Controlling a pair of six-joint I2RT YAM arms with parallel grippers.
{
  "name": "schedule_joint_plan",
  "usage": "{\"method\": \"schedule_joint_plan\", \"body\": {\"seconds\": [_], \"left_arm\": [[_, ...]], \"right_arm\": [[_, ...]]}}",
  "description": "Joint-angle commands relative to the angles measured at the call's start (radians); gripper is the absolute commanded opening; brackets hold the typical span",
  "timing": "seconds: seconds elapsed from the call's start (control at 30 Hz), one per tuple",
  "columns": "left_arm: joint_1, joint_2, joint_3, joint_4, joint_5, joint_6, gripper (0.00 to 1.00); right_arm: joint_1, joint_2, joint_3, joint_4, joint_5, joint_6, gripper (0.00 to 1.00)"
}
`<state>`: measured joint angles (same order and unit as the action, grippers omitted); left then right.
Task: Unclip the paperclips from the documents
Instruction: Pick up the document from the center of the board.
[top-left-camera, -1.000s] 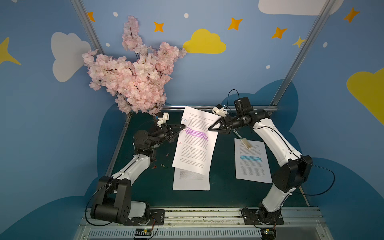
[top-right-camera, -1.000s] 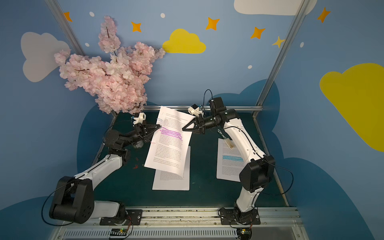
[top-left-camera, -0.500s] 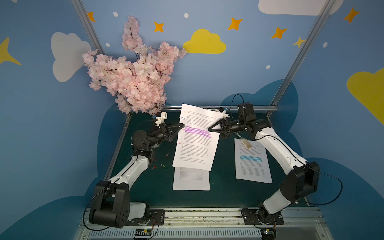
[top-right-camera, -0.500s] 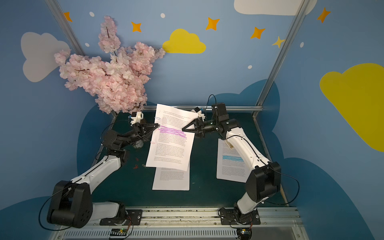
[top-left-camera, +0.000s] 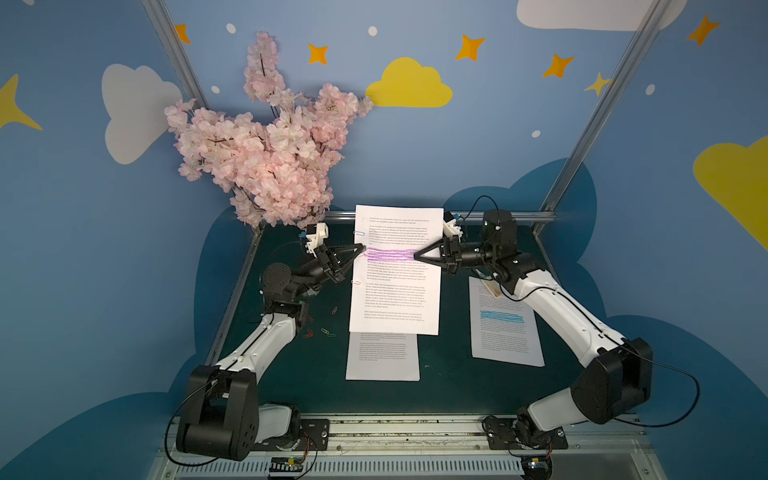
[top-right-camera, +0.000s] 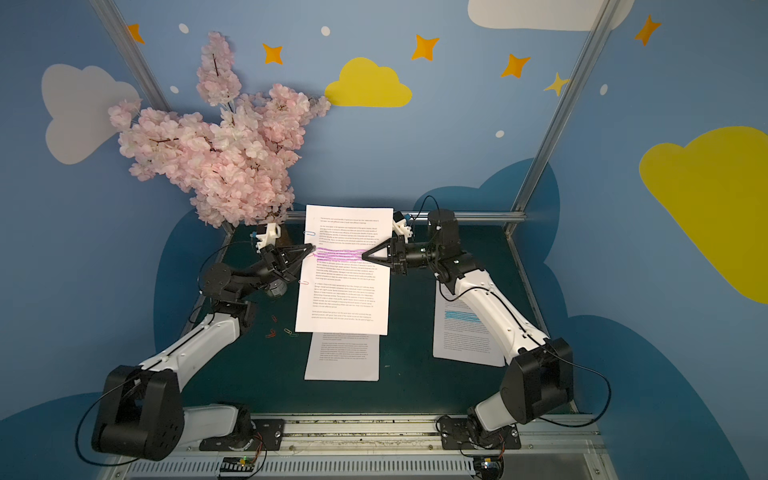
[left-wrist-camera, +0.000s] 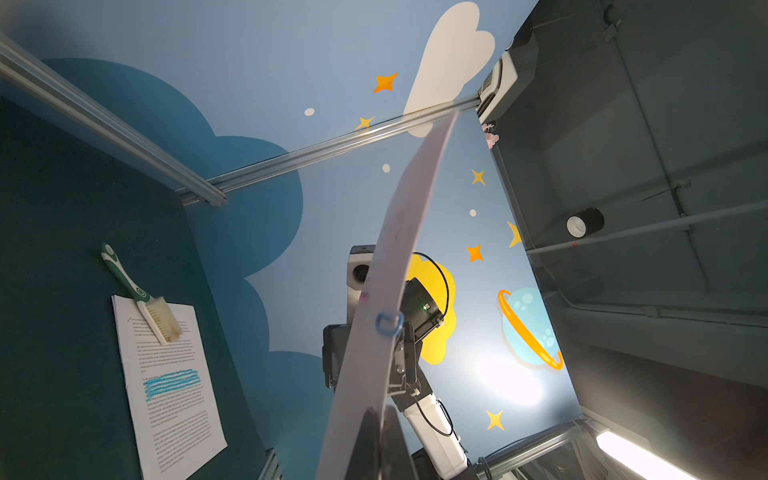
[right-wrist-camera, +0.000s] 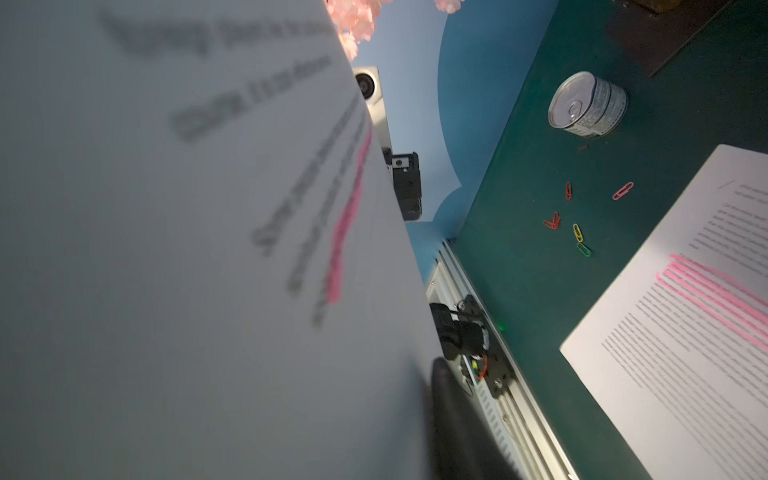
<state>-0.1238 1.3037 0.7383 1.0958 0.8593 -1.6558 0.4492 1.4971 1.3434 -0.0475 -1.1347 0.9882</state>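
Note:
One of the documents (top-left-camera: 395, 286), a white page with a purple band, hangs upright above the mat. My left gripper (top-left-camera: 362, 250) is shut on its left edge and my right gripper (top-left-camera: 417, 255) is shut on its right edge. A blue paperclip (top-left-camera: 358, 233) and a pink paperclip (top-left-camera: 356, 282) sit on the left edge. In the left wrist view the blue paperclip (left-wrist-camera: 388, 324) straddles the page edge just beyond my left gripper (left-wrist-camera: 379, 415). In the right wrist view the page (right-wrist-camera: 187, 249) hides one finger of my right gripper (right-wrist-camera: 430, 370).
A second page (top-left-camera: 382, 357) lies flat under the held one; its pink band (right-wrist-camera: 706, 291) shows. A blue-banded page (top-left-camera: 505, 328) lies at the right with a brush (left-wrist-camera: 137, 295) on it. Several loose paperclips (top-left-camera: 328, 331) and a tin can (right-wrist-camera: 588, 104) sit left; a blossom branch (top-left-camera: 266, 158) stands at the back left.
My right gripper kept its hold on the page's right edge. The page swung from tilted to square and upright. The left gripper kept its hold.

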Motion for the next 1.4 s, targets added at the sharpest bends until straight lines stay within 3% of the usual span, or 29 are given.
{"method": "schedule_joint_plan", "body": {"seconds": [0.0, 0.07, 0.23, 0.6, 1.37], "left_arm": [[-0.013, -0.031, 0.018, -0.055, 0.045, 0.064, 0.07], [-0.024, -0.032, 0.044, -0.154, 0.121, 0.145, 0.26], [-0.034, -0.054, 0.064, -0.254, 0.135, 0.233, 0.52], [-0.027, -0.045, 0.097, -0.278, 0.13, 0.251, 0.43], [0.001, -0.053, 0.088, -0.312, 0.115, 0.265, 0.32]], "right_arm": [[0.011, -0.013, 0.022, 0.056, 0.017, 0.014, 0.0], [0.01, -0.012, 0.061, -0.015, 0.006, -0.035, 0.0], [0.009, -0.01, 0.119, -0.156, -0.046, -0.112, 0.0], [-0.002, -0.016, 0.134, -0.284, -0.098, -0.191, 0.0], [-0.055, -0.062, 0.085, -0.341, -0.147, -0.229, 0.0]]}}
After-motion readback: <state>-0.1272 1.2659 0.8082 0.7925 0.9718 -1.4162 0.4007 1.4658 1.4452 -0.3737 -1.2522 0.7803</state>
